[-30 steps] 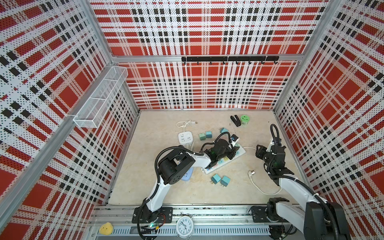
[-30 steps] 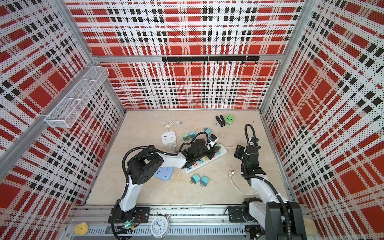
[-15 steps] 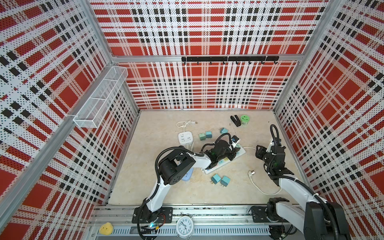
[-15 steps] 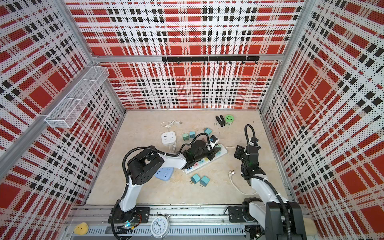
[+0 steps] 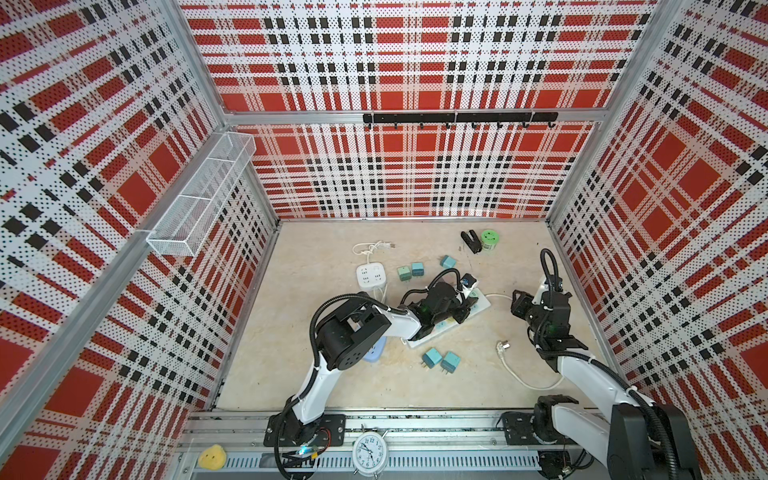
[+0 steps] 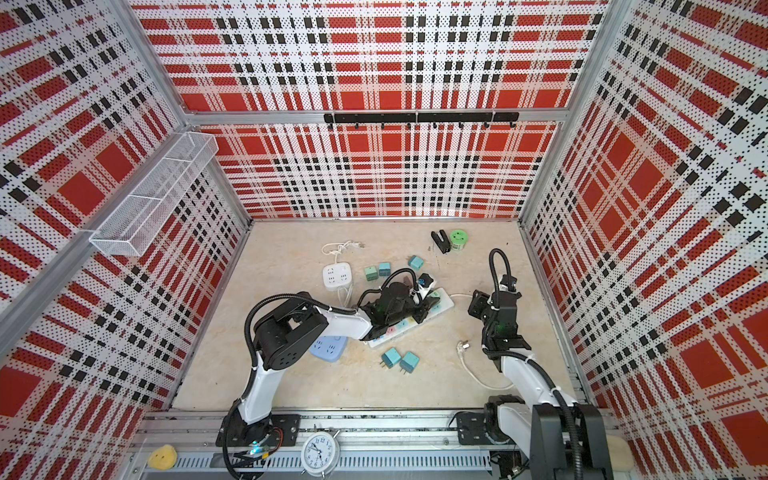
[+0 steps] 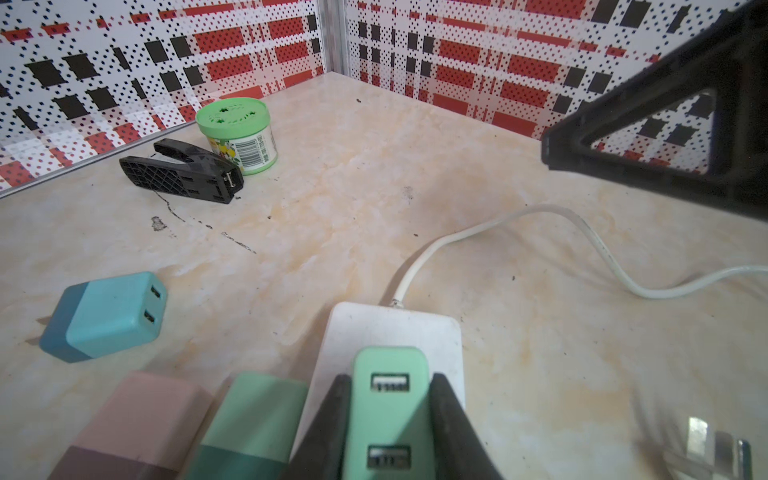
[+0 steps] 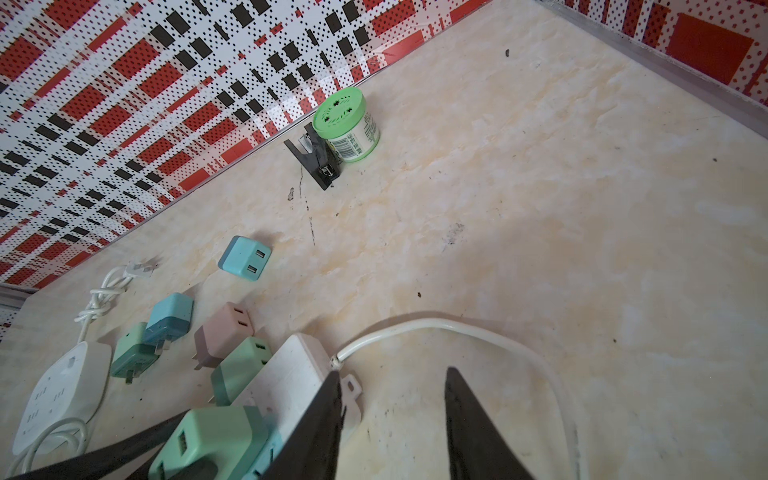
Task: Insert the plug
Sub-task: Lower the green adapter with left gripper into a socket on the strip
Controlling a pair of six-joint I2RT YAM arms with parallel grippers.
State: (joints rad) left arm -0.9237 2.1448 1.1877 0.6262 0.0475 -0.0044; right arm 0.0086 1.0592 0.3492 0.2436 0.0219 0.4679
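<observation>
- Mint-green plug (image 7: 390,411) sits clamped in the left claw (image 7: 390,380), directly over the white power strip (image 7: 395,328); its prongs are hidden, so I cannot tell if it is seated.
- The strip's long axis runs away from that claw toward its cord (image 8: 457,328).
- The right claw (image 8: 392,372) hovers at that end, jaws apart, empty.
- A pink plug (image 7: 137,419) and a teal-based plug (image 7: 253,415) lie just beside the strip on the tabletop (image 7: 374,166).

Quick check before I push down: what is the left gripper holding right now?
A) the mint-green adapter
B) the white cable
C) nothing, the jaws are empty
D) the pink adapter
A: in the left wrist view the left gripper has a finger pressed against each side of the mint-green adapter, which sits over the end of the white power strip.
</observation>
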